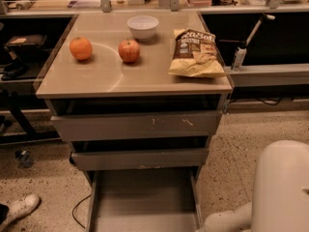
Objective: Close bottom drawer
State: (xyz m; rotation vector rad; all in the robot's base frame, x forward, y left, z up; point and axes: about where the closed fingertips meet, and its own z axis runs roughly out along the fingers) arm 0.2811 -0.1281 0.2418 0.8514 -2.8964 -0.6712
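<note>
Terrazzo, speckled beige [43, 178], fills the lower left of the frame, where a white sneaker [19, 208] pokes in at the edge and a thin black cable [77, 211] loops just to its right.

Above, the flat grey-beige top of the drawer cabinet [96, 79] takes up the centre. On it, from the left, sit a round orange fruit [80, 48], a red apple [129, 50] well apart from it, a small white bowl [143, 27] behind the apple, and a crumpled brown-and-yellow chip bag [195, 53] lying flat near the right edge.

Below the top, the widest drawer front, marked with white scratches [135, 125], stands slightly out. The mid-width drawer front [140, 158] under it is out by a similar margin.

The narrow grey-beige bottom drawer [145, 202] is pulled far out at the lower centre (flat floor and thin side walls exposed), and its front runs off the lower edge of the frame.

A white bottle [239, 57] stands on a shelf right of the cabinet.

The robot's smooth white arm shell [285, 187] fills the lower right corner, just right of the open drawer. The gripper is outside the frame, so I cannot tell its state.
</note>
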